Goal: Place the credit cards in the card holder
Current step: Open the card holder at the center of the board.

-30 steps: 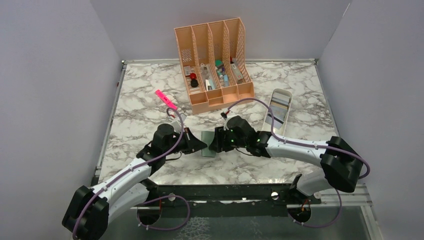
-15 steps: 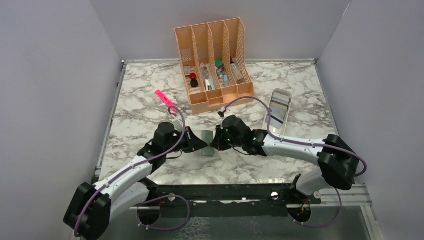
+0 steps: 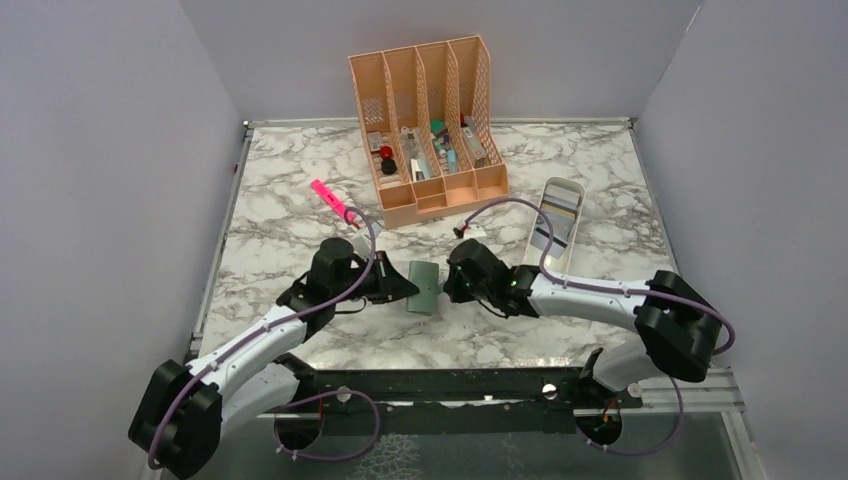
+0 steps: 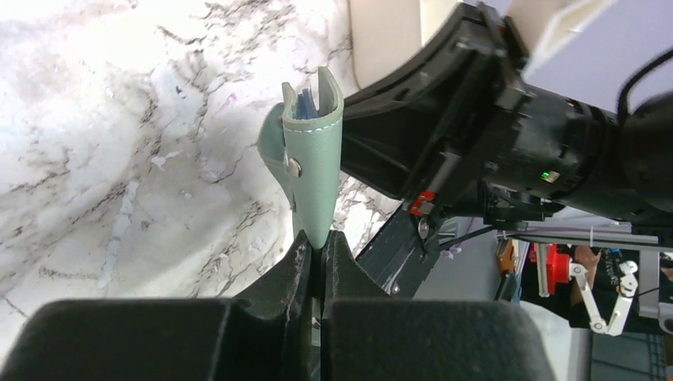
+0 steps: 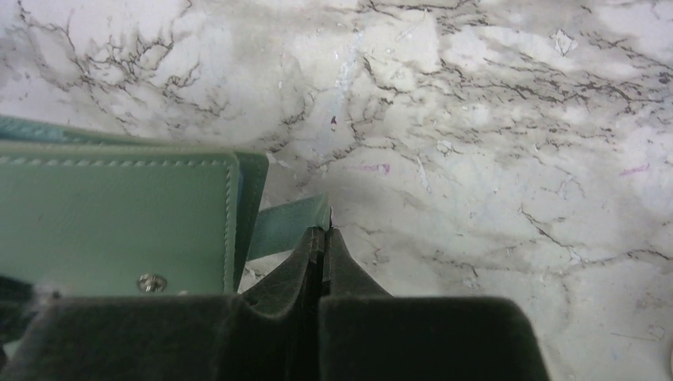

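Left fingers point(image 4: 290, 270) pinch the card holder point(image 4: 316, 171); right fingers point(image 5: 349, 274) nip its tab point(image 5: 290, 226). We judge the credit cards point(image 3: 558, 212), far right, not yet loaded.

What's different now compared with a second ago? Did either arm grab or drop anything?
The right end effector closed onto the tab of the card holder and drew back slightly rightward, so more of it shows from above. The left end effector stayed clamped on its other end. The pink highlighter, peach organizer and white tray did not move.
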You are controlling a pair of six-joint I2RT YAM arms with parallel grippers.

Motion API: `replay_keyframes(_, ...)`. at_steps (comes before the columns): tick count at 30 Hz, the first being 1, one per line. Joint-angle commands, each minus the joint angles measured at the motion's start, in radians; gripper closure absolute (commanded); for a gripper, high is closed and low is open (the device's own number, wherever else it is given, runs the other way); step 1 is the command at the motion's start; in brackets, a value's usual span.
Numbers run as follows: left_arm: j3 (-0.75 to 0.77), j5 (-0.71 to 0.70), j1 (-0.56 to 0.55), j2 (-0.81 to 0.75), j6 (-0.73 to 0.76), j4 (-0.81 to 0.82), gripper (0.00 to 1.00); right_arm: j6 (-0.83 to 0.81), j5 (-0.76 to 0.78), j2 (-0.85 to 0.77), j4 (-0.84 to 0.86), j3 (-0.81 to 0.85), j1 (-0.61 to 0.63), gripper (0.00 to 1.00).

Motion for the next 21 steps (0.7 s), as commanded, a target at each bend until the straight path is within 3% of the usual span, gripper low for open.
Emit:
replay_keyframes(1,0.009,-0.031,-0.004,0.037,0.009,-0.027,0.86,-0.005,-0.034,-0.089,0.085,-0.054,-0.005,0.99)
replay_keyframes(6,0.013,-0.076,-0.004,0.089,0.023,-0.072,0.55,0.000,-0.139,-0.119,0.234,-0.146,-0.005,0.99)
replay_keyframes(14,0.123,-0.173,-0.003,0.123,0.100,-0.222,0.24,0.046,-0.245,-0.120,0.255,-0.124,-0.005,0.99)
replay_keyframes(21,0.140,-0.173,-0.004,0.123,0.106,-0.251,0.19,0.074,-0.275,-0.180,0.235,-0.069,-0.005,0.99)
